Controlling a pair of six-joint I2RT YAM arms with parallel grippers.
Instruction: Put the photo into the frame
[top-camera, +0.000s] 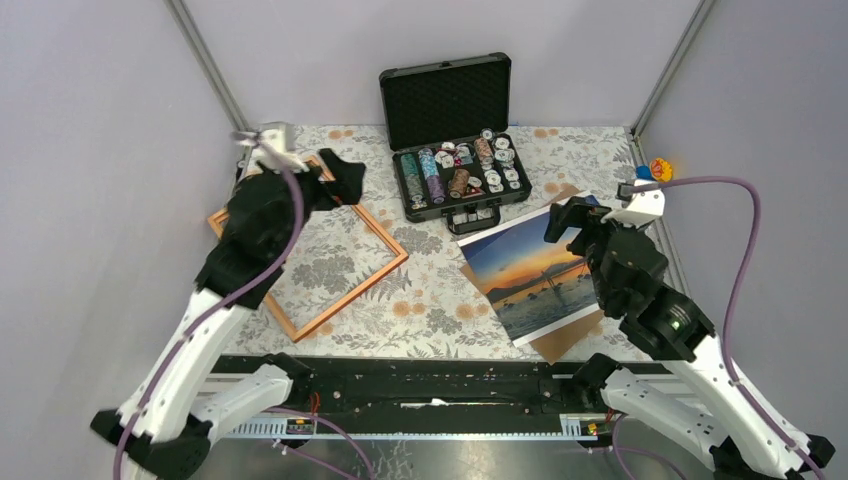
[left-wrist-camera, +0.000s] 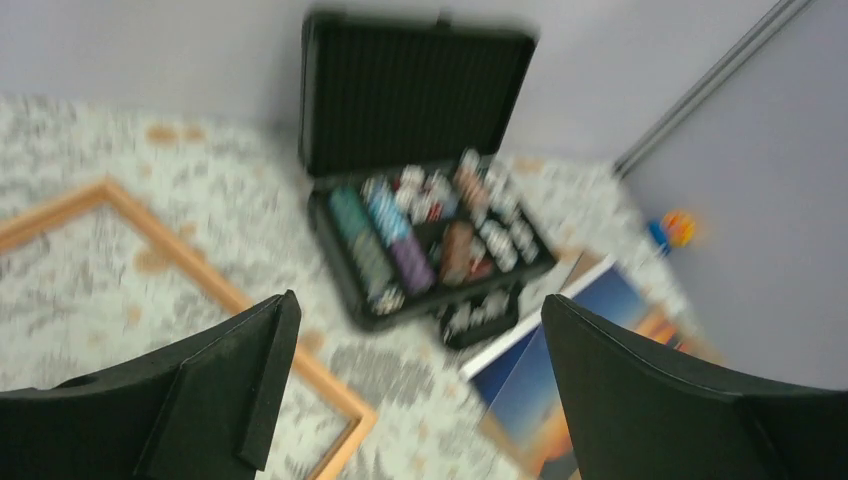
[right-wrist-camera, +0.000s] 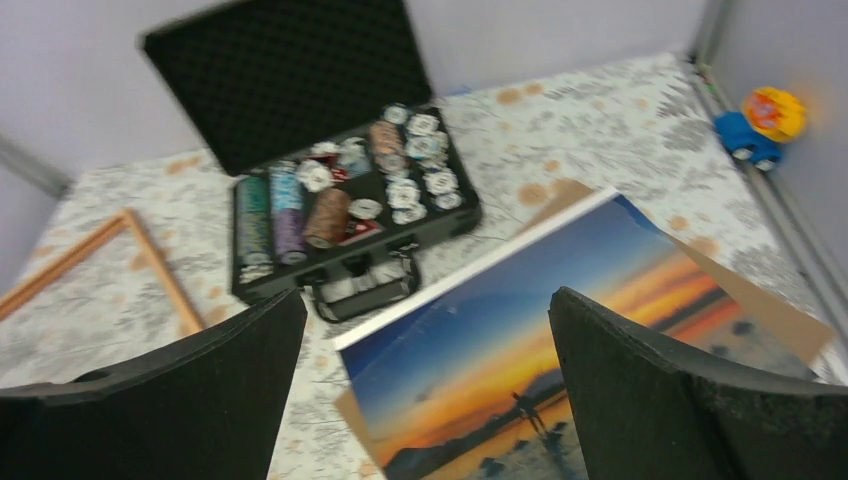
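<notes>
The photo (top-camera: 530, 275), a sunset print, lies face up at the right of the table on a brown backing board (top-camera: 566, 337). The frame (top-camera: 352, 297), thin orange wood, lies flat and empty at the left. My left gripper (top-camera: 345, 180) hovers open over the frame's far right corner, with nothing between its fingers. In the blurred left wrist view, the left gripper (left-wrist-camera: 418, 300) has the frame (left-wrist-camera: 180, 250) on its left and the photo (left-wrist-camera: 560, 380) on its right. My right gripper (top-camera: 572, 222) is open above the photo's far edge. The right wrist view shows the right gripper (right-wrist-camera: 428, 295) spread over the photo (right-wrist-camera: 520, 340), apart from it.
An open black case of chips (top-camera: 460, 175) stands at the back middle, between the frame and the photo. A small orange and blue toy (top-camera: 655, 170) sits by the right wall. The floral cloth (top-camera: 430, 300) covers the table. The frame (right-wrist-camera: 155, 265) shows far left in the right wrist view.
</notes>
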